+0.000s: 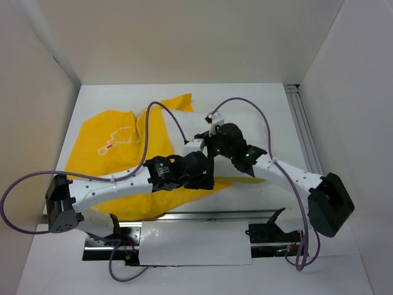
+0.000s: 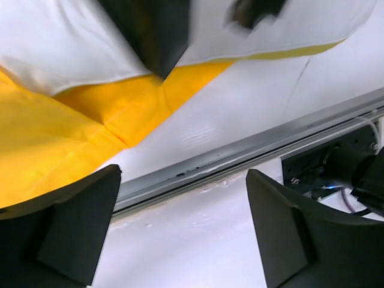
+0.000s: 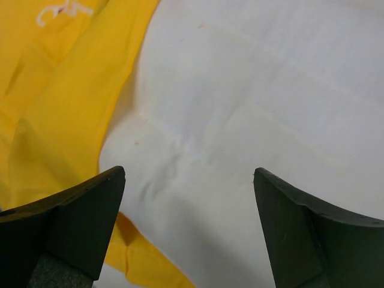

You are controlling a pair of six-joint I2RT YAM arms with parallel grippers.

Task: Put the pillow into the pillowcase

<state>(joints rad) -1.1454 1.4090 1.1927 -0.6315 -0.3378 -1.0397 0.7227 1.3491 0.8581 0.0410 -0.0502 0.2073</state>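
On the white desk [image 1: 270,104], the yellow pillowcase [image 1: 110,147] sprawls crumpled across the left half of the overhead view. The white pillow [image 3: 240,108] fills the right wrist view, its lower left corner lying over yellow cloth; whether any of it sits inside the case cannot be told. The right pincer [image 3: 189,177] hovers wide open above the pillow, holding nothing. The left pincer [image 2: 183,180], also open and empty, hangs over the pillow's near edge. The task looks barely begun: next, one pincer must likely lift the case's mouth while the other grips the pillow's edge.
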